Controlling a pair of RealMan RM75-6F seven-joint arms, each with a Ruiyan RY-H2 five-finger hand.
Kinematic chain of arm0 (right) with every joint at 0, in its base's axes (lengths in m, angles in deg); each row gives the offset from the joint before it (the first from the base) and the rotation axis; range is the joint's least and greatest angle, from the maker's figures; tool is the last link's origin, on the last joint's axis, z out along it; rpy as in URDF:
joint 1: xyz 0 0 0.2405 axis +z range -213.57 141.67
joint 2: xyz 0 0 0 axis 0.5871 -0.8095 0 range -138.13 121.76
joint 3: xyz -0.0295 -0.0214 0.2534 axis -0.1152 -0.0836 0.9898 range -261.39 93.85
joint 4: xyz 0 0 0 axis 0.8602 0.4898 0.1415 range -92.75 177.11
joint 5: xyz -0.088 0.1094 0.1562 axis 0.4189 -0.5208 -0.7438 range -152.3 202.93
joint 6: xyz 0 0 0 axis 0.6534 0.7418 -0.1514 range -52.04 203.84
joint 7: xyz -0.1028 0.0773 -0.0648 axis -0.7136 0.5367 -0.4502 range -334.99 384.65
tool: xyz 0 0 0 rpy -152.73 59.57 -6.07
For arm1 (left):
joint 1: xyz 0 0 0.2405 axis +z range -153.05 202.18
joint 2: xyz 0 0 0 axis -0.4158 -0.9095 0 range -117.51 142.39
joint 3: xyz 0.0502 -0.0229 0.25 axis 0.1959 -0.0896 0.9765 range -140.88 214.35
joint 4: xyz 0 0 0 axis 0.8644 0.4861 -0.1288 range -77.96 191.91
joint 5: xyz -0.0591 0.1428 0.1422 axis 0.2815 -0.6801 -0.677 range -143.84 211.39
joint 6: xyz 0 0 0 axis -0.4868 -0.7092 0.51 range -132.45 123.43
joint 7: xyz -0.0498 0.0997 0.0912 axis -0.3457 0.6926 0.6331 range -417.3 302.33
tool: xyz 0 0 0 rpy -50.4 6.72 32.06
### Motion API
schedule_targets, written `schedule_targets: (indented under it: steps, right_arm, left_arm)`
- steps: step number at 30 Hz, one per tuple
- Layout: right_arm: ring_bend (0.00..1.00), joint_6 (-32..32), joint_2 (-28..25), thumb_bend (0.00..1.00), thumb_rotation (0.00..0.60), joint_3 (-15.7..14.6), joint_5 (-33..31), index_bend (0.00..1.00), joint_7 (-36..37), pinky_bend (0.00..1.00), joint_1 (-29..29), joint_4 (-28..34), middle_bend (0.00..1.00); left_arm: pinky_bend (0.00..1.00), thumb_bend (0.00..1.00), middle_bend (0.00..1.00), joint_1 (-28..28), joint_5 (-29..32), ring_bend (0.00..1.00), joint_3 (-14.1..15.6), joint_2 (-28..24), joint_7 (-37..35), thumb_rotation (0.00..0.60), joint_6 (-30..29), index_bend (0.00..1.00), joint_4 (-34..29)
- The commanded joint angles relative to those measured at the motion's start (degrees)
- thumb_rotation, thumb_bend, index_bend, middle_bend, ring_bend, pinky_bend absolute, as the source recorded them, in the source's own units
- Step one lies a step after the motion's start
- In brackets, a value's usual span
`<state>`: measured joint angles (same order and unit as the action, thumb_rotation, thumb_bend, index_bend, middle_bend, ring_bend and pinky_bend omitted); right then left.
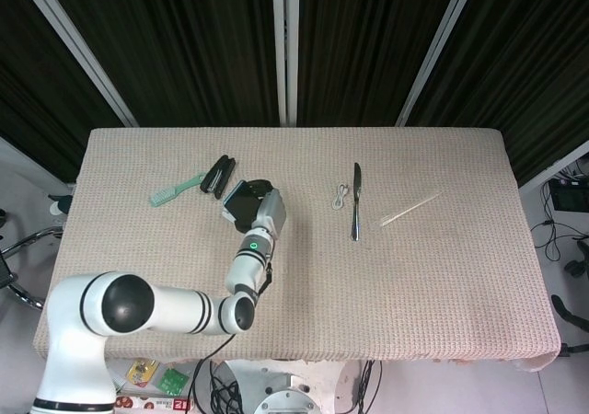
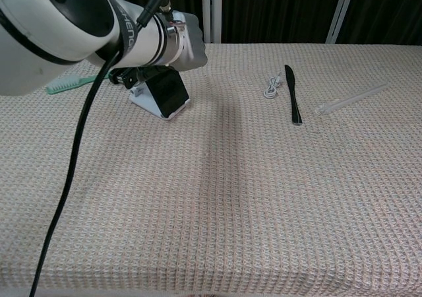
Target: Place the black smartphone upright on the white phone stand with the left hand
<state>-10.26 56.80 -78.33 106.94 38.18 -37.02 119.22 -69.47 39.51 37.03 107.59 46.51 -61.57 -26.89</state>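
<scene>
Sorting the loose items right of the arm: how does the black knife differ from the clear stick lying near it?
The black knife is dark and opaque; the clear stick is see-through and pale. The knife is broader, with a blade narrowing to a point, while the stick is thin and even along its length. In the head view the knife runs straight toward the table's far edge, the stick diagonally. Both lie flat on the cloth, apart and untouched.

a green brush lies near the counter's back left corner, with a black clip-like object just beside it; toward the back edge, right of centre, a black knife lies lengthwise; a small coiled white cable sits just left of it; a clear thin stick lies slanted to its right.
</scene>
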Motion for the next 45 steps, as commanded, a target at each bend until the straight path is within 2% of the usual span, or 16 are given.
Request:
schedule_targets:
  steps: [1,5,9,14,19,23,26,28,30,33,36,41,45]
  right_arm:
    - [0.0,-0.07,-0.02,0.18,0.6,0.04,-0.01,0.0,0.0,0.0,-0.03,0.02,0.0]
    - [0.0,-0.19,-0.07,0.18,0.6,0.06,-0.02,0.0,-0.05,0.0,-0.13,0.12,0.0]
    - [0.0,-0.56,-0.11,0.18,0.6,0.15,0.0,0.0,-0.11,0.0,-0.28,0.2,0.0]
    - [0.0,-0.82,-0.24,0.18,0.6,0.26,0.06,0.0,-0.4,0.0,-0.34,0.46,0.0]
    - [0.0,-1.1,-0.45,0.18,0.6,0.34,0.37,0.0,-0.98,0.0,-0.25,1.12,0.0]
    - [0.0,-1.39,-0.87,0.18,0.6,0.31,0.89,0.0,-1.65,0.0,-0.13,2.04,0.0]
    - [0.0,-1.54,-1.12,0.18,0.6,0.26,1.21,0.0,-2.15,0.0,-0.06,2.64,0.0]
    - [0.0,-1.24,-1.24,0.18,0.6,0.15,1.27,0.0,-2.76,0.0,0.09,2.99,0.0]
    - [0.0,-0.89,-1.33,0.18,0.6,0.05,1.33,0.0,-3.56,0.0,0.31,3.48,0.0]
    - [0.0,-0.96,-1.29,0.18,0.6,-0.1,1.85,0.0,-4.73,0.0,0.54,4.31,0.0]
    - [0.0,-1.13,-1.13,0.18,0.6,-0.31,2.4,0.0,-5.9,0.0,0.7,5.16,0.0]
    - [0.0,-0.81,-0.77,0.18,0.6,-0.61,2.93,0.0,-7.71,0.0,1.14,6.27,0.0]
    - [0.0,-0.47,-0.47,0.18,0.6,-1.06,3.94,0.0,-8.72,0.0,1.67,6.91,0.0]
  left_arm:
    - [0.35,0.34,0.17,-0.08,-0.51,0.21,-0.02,-0.66,-0.84,0.6,0.8,0.15,-0.85]
    - [0.31,0.26,0.08,0.07,-0.99,0.12,-0.47,-1.41,-2.97,0.6,2.16,0.03,-1.71]
    - [0.29,0.2,0.02,0.29,-2.27,0.08,-0.42,-2.1,-5.4,0.6,2.49,0.0,-2.47]
    - [0.27,0.16,0.0,0.61,-4.31,0.07,-0.02,-3.69,-8.19,0.6,2.38,0.0,-4.64]
    - [0.27,0.14,0.0,0.85,-6.16,0.07,0.16,-6.61,-11.19,0.6,0.83,0.0,-10.08]
    - [0.26,0.08,0.0,3.09,-11.25,0.07,-1.09,-11.54,-17.76,0.6,-1.89,0.0,-19.11]
    - [0.26,0.02,0.01,8.83,-24.79,0.07,-1.56,-17.39,-28.16,0.6,-3.13,0.0,-28.26]
    - [0.26,0.0,0.04,15.16,-39.76,0.07,-0.28,-21.41,-36.74,0.6,-5.36,0.0,-33.24]
    - [0.26,0.0,0.05,22.02,-55.21,0.07,2.23,-24.39,-44.96,0.6,-9.83,0.01,-35.52]
    - [0.26,0.0,0.05,30.99,-71.75,0.07,6.29,-27.33,-55.37,0.6,-17.64,0.01,-34.69]
    - [0.26,0.0,0.05,38.89,-79.85,0.07,9.39,-29.51,-63.28,0.6,-25.07,0.01,-32.38]
    - [0.26,0.0,0.05,50.37,-83.17,0.07,12.07,-31.19,-74.74,0.6,-33.85,0.01,-28.67]
    - [0.26,0.0,0.05,58.91,-85.61,0.07,13.01,-30.04,-87.11,0.6,-38.83,0.03,-21.79]
